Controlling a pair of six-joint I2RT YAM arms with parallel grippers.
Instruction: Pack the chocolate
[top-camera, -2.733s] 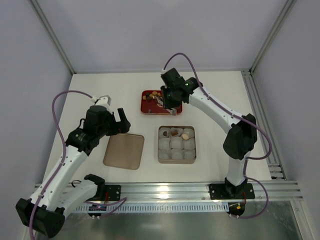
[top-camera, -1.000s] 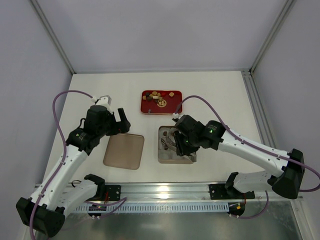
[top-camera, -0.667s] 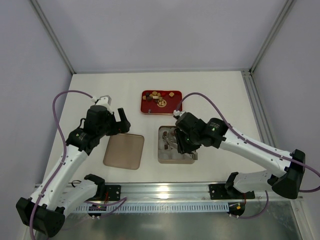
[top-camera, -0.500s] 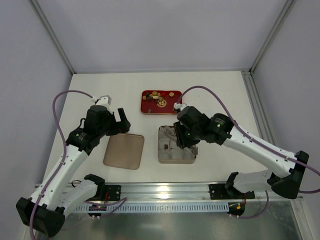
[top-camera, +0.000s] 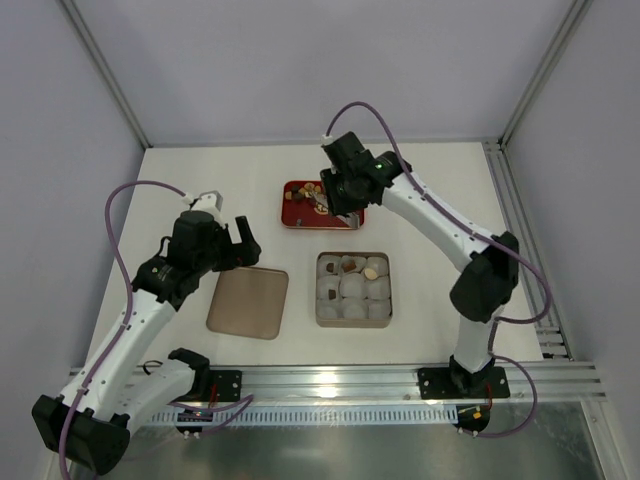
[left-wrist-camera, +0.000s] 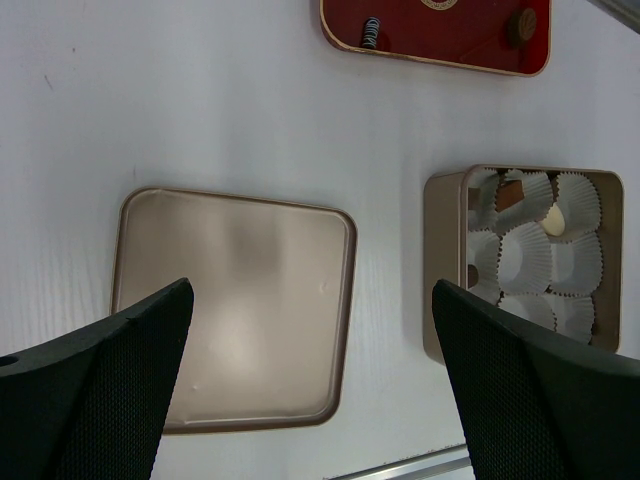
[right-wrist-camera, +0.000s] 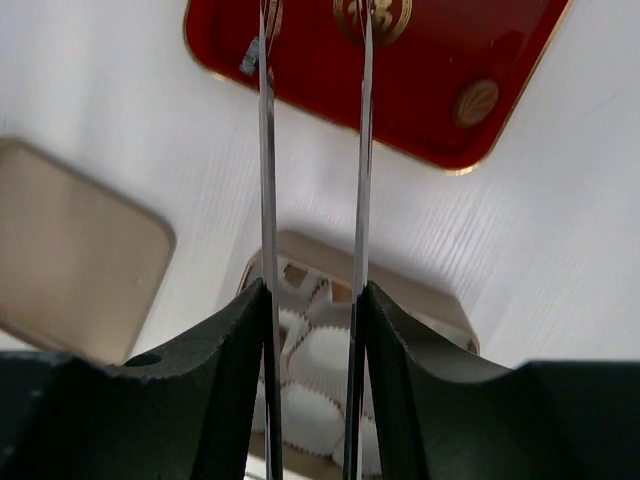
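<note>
Small pieces of chocolate (top-camera: 303, 196) lie on the red tray (top-camera: 296, 220); in the right wrist view a round gold one (right-wrist-camera: 476, 100) shows there. A few more sit in white paper cups (top-camera: 352, 288) in the tan box (top-camera: 321, 318), among them a brown chocolate (left-wrist-camera: 508, 195) and a cream one (left-wrist-camera: 553, 218). My right gripper (right-wrist-camera: 315, 25) hangs over the tray, its thin metal blades apart with nothing between them. My left gripper (left-wrist-camera: 312, 290) hovers wide open and empty above the lid (left-wrist-camera: 235, 305).
The tan lid (top-camera: 248, 302) lies flat to the left of the box. The red tray (right-wrist-camera: 420, 90) sits behind the box (right-wrist-camera: 400, 285). An aluminium rail (top-camera: 340, 385) runs along the near table edge, and frame posts stand at the back corners.
My right arm has swung from low over the box back up to the red tray, its blades parting a little. The left arm has not moved.
</note>
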